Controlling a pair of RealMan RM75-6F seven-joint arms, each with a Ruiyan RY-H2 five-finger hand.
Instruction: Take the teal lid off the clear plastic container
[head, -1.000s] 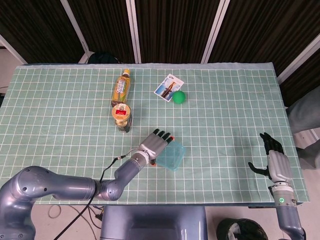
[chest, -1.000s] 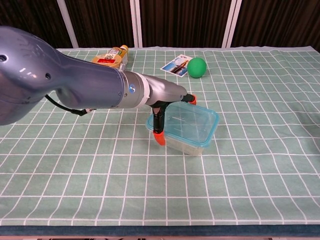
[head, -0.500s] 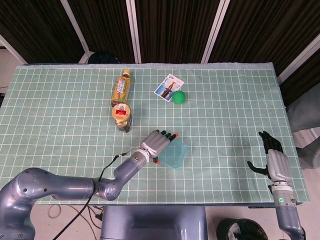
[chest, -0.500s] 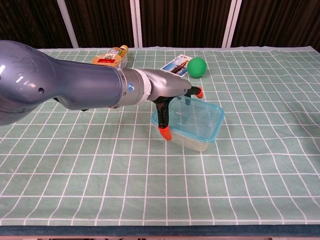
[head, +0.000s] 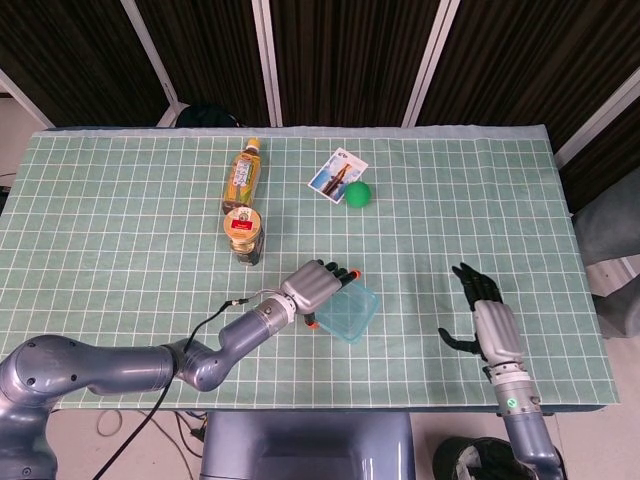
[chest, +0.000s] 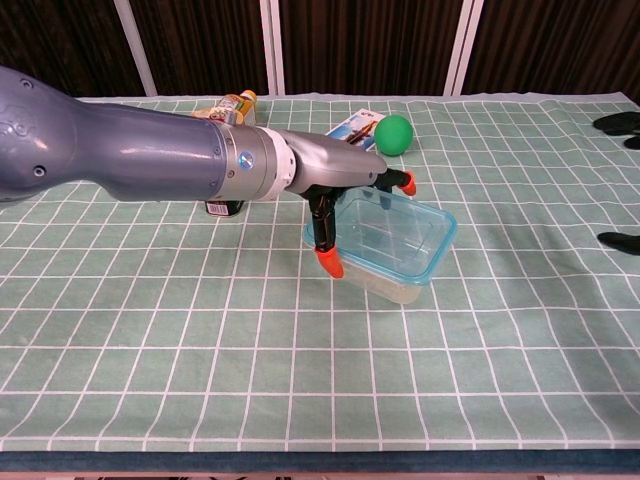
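The clear plastic container (head: 350, 314) (chest: 392, 246) with its teal lid (chest: 433, 248) on sits near the table's front middle, slightly tilted. My left hand (head: 318, 285) (chest: 340, 190) lies over its left end. The thumb's orange tip (chest: 329, 263) presses the near-left wall, and other fingertips (chest: 408, 183) reach over the far rim, so the hand grips the box. My right hand (head: 487, 320) hovers open to the right of the container, fingers spread and apart from it. Only its dark fingertips (chest: 620, 124) show at the right edge of the chest view.
A jar (head: 243, 233) (chest: 224, 114) stands behind my left hand, with a bottle (head: 243, 175) lying beyond it. A green ball (head: 358, 193) (chest: 394, 134) and a picture card (head: 337, 175) (chest: 351, 128) lie further back. The table's front edge (head: 400, 405) is close.
The left hand has shifted the container a little to the right and tilted it. The right hand has moved left from the table's right edge towards the container.
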